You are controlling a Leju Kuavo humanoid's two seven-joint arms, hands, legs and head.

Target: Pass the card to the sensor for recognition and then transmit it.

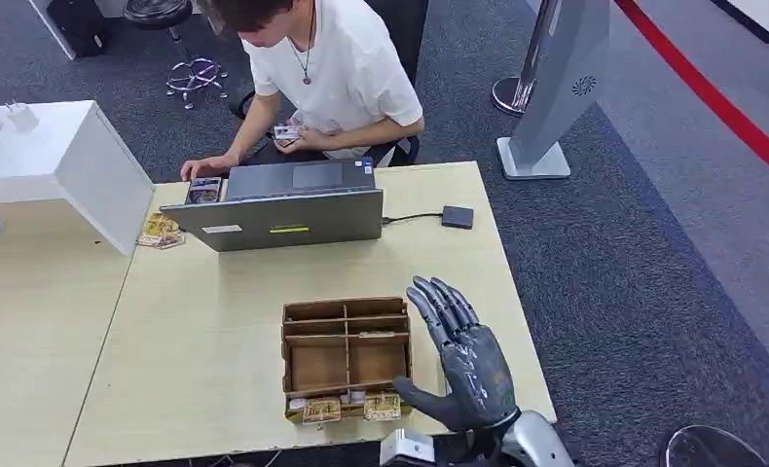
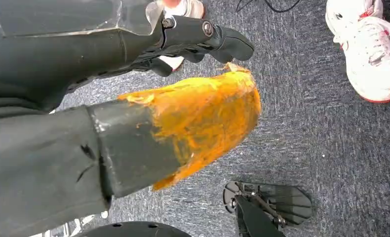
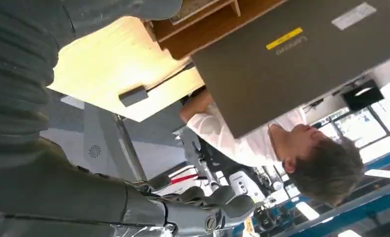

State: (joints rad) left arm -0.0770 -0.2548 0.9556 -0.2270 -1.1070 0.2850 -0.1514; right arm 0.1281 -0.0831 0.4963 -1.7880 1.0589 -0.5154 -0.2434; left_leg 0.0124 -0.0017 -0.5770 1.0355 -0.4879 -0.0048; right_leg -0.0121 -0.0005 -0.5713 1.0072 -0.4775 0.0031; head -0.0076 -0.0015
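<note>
You have a pale wooden tabletop (image 1: 215, 331) in front of you, with a person in a white T-shirt (image 1: 337, 68) seated at its far edge behind an open grey laptop (image 1: 283, 206). Nearer you than the laptop sits a brown cardboard organiser tray with compartments (image 1: 347, 352), and a row of small yellow-printed cards (image 1: 347, 407) stands along the tray's near edge. Your right hand (image 1: 460, 365) hovers just right of the tray, fingers (image 1: 439, 304) spread wide and empty, thumb pointing toward the cards. A small dark square sensor on a cable (image 1: 457, 216) lies right of the laptop. Your left hand (image 2: 134, 98) hangs over grey carpet, fingers extended, holding nothing.
</note>
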